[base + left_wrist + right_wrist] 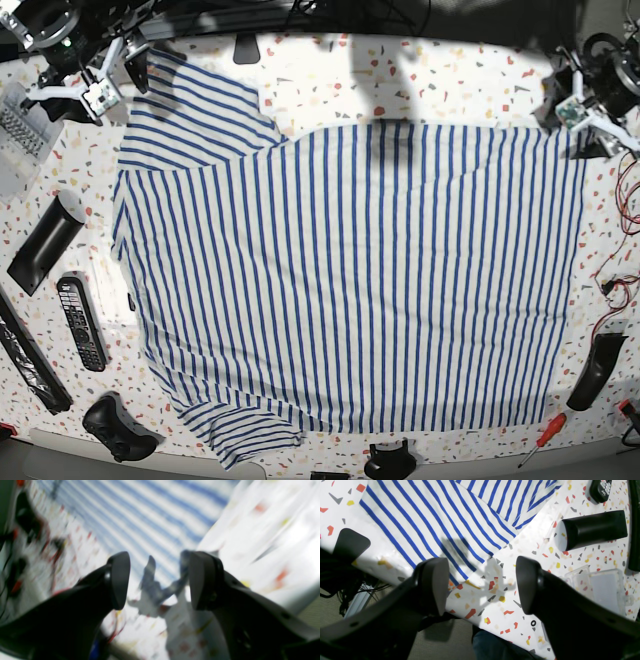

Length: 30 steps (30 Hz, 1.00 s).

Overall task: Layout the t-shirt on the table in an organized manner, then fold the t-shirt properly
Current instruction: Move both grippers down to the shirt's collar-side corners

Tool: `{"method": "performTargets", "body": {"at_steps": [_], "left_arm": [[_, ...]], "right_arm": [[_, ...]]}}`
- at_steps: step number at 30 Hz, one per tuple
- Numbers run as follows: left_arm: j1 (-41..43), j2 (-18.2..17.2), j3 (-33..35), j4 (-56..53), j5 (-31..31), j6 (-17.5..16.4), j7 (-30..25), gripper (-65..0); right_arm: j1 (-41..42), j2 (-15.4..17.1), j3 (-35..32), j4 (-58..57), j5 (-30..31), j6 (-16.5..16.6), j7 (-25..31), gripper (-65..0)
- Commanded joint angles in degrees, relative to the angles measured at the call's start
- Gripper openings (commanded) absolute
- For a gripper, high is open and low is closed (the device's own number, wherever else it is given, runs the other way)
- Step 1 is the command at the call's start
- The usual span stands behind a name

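Blurred throughout by motion. Left gripper [160, 580] low in the foreground, its two dark fingers [120, 580] spread well apart with nothing between them, hanging above the speckled table [262, 537] and casting a grey shadow [155, 590] onto it just below the edge of the shirt. Blue-striped t-shirt [150, 512] spread flat across the upper middle, bare tabletop to its right, more flecked tabletop to its left with dark shapes and red wires [22, 542] too smeared to identify.
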<state>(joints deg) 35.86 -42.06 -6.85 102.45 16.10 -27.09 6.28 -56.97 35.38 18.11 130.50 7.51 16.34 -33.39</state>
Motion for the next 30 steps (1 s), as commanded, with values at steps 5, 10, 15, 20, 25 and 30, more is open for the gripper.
{"method": "performTargets", "body": {"at_steps": [5,10,15,20,25,30], "left_arm": [[-5.03,-0.81,7.82,-3.45,5.64,4.28,1.38,-31.5],[-7.61,-0.85,12.68,-6.03,6.4,9.66,9.77,-31.5],[-7.41,-1.79,12.68,-6.12,6.4,9.97,11.98,-31.5],[-5.44,-4.2,12.68,-6.12,6.38,9.97,12.17,-31.5],[-1.97,-4.48,12.68,-6.12,6.36,9.99,8.35,-32.6],[-1.62,-4.44,12.68,-6.12,6.36,9.99,2.91,-45.3]], "right_arm": [[-0.17,0.66,0.42,0.98,0.15,-0.28,0.74,-24.6],[-0.17,0.66,0.42,0.98,0.13,-0.26,-0.39,-24.6],[-0.17,0.66,0.42,0.98,0.13,-0.26,-0.52,-24.6],[-0.17,0.66,0.42,0.98,0.13,-0.28,-0.52,-24.6],[-0.17,0.66,0.42,0.98,0.15,-0.28,-0.5,-24.6],[-0.2,0.66,0.42,0.96,0.15,-0.24,-0.57,-24.6]]}}
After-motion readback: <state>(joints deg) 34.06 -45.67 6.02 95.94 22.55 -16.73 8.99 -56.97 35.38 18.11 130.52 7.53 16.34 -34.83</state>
